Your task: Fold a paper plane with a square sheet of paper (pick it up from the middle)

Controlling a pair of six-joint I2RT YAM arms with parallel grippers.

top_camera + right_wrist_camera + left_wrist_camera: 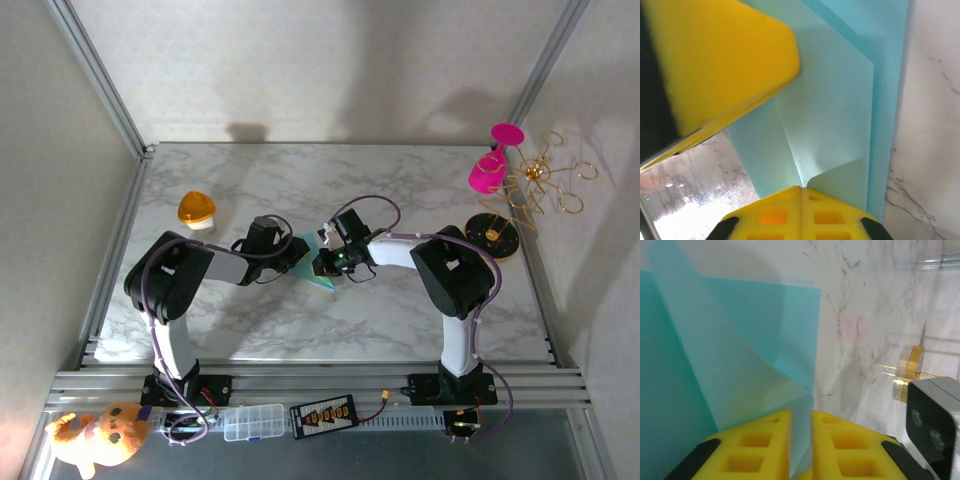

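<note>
The square sheet of paper (322, 280) is teal-blue, partly folded into a pointed shape, and sits between both grippers at the table's middle. My right gripper (324, 264) is shut on a raised fold of it; in the right wrist view its yellow fingers (801, 192) meet with no gap where the paper (840, 100) creases. My left gripper (298, 256) comes in from the left. Its fingers (801, 440) stand a narrow gap apart, and a curled flap of the paper (740, 340) runs into that gap. One left finger (715, 65) shows above the sheet.
An orange dome (197, 208) sits at the back left. A pink object (490, 165), a gold wire stand (545, 185) and a black-and-gold disc (492, 235) stand at the right. Aluminium frame posts bound the marble table (300, 330).
</note>
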